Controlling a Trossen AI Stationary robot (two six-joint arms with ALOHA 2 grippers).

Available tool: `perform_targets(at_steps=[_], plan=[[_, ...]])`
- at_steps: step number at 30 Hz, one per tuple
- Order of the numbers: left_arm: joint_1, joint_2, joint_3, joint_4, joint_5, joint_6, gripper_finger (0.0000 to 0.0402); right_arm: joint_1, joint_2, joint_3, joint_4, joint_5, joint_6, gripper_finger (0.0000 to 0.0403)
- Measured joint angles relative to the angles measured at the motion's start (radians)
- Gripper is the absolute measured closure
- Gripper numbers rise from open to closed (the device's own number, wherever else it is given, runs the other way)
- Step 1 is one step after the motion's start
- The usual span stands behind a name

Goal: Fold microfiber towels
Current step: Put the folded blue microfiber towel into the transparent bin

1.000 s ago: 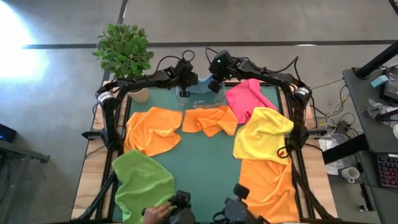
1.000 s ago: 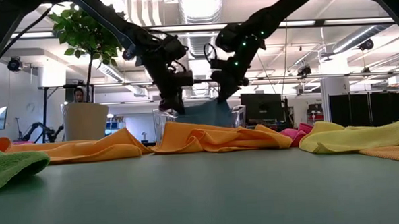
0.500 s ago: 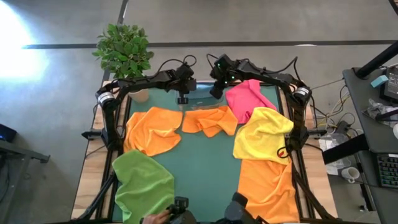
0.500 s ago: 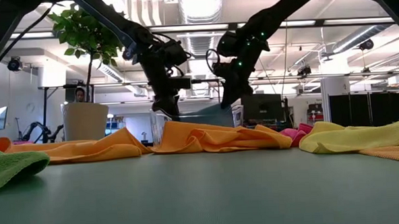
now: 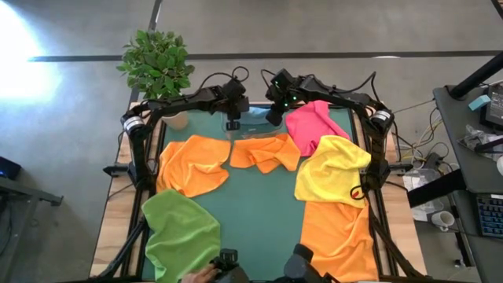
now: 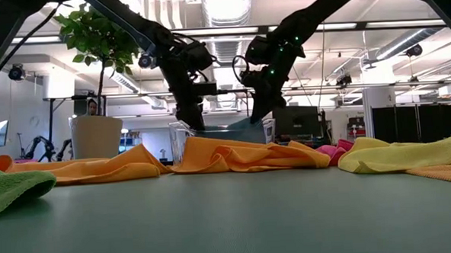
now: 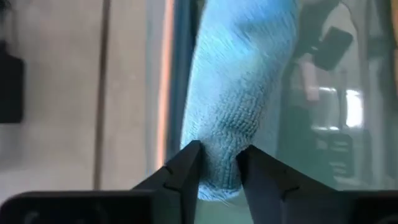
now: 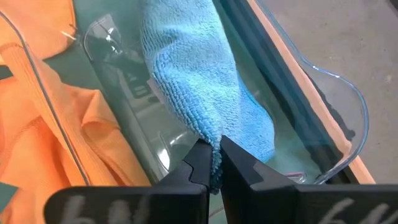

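Right gripper (image 8: 214, 163) pinches the light blue towel (image 8: 199, 93) over the clear tray (image 8: 323, 118); left gripper (image 7: 217, 168), narrowly parted, straddles its opposite end.

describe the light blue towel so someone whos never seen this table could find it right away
Start at the potted plant by the table's far left corner, then look right along the far edge to the clear plastic tray between the two arms. The light blue towel is held folded in that tray. It is the only blue cloth and the only one in the tray.
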Motion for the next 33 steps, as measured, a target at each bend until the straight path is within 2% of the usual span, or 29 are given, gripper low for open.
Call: perform_targets(at_steps=[4, 8, 13, 17, 24, 29, 33], plan=[[-0.016, -0.005, 0.019, -0.116, 0.024, -0.005, 0.0289, 0.0, 0.0, -0.001, -0.025, -0.01, -0.005, 0.0392], [-0.029, -0.009, 0.051, -0.204, 0.11, -0.008, 0.0288, 0.002, 0.0, -0.004, -0.048, -0.044, -0.01, 0.0392], [-0.037, -0.02, 0.088, -0.218, 0.179, -0.034, 0.0287, 0.003, 0.0, -0.004, -0.051, -0.055, -0.011, 0.0392], [-0.037, -0.021, 0.132, -0.254, 0.183, -0.058, 0.0287, 0.007, 0.0, -0.005, -0.058, -0.06, -0.047, 0.0385], [-0.037, -0.047, 0.161, -0.269, 0.184, -0.06, 0.0287, 0.021, 0.0, -0.005, -0.075, -0.132, -0.046, 0.0322], [-0.035, -0.071, 0.174, -0.287, 0.184, -0.06, 0.0287, 0.022, -0.001, 0.006, -0.153, -0.138, -0.039, 0.0268], [-0.033, -0.092, 0.188, -0.306, 0.181, -0.06, 0.0287, 0.022, -0.015, 0.014, -0.183, -0.138, -0.048, 0.0241]])
